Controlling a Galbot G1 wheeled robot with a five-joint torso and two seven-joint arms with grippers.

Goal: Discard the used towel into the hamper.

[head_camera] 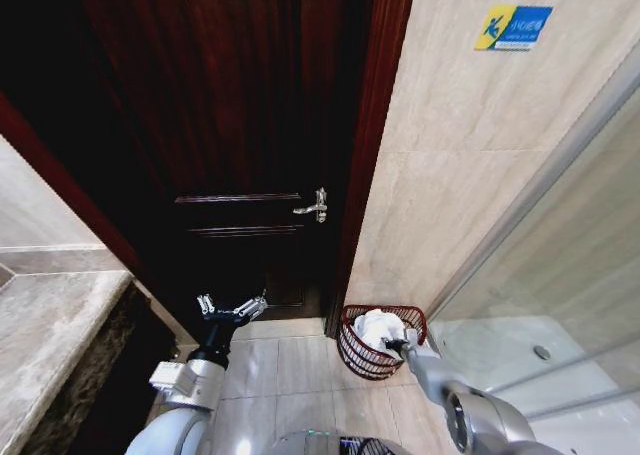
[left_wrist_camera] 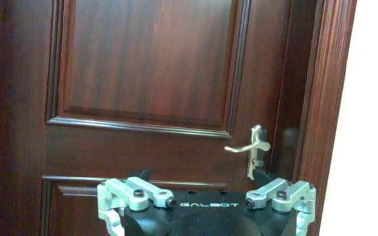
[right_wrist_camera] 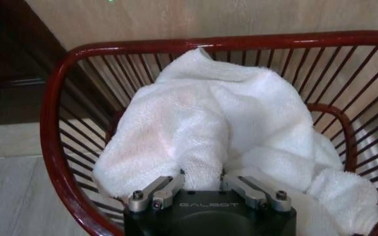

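My right gripper (right_wrist_camera: pixel 201 181) sits closest, its black body low over the hamper (right_wrist_camera: pixel 51 132), the metal fingers (right_wrist_camera: pixel 166 184) pinched on a fold of the white towel (right_wrist_camera: pixel 208 118). The terry cloth is thick and nubbly, heaped in soft humps inside the glossy dark-red wire basket, whose thin bars fan down from a round rim; my own body hides the basket's near rim. The hamper stands on pale floor tiles (head_camera: pixel 290 365) against the beige stone wall (head_camera: pixel 460 175), beside the door frame. My left gripper (head_camera: pixel 232 310) hangs spread apart, gripping nothing, facing the dark panelled wooden door (head_camera: pixel 240 125) and its silver lever handle (head_camera: pixel 314 207).
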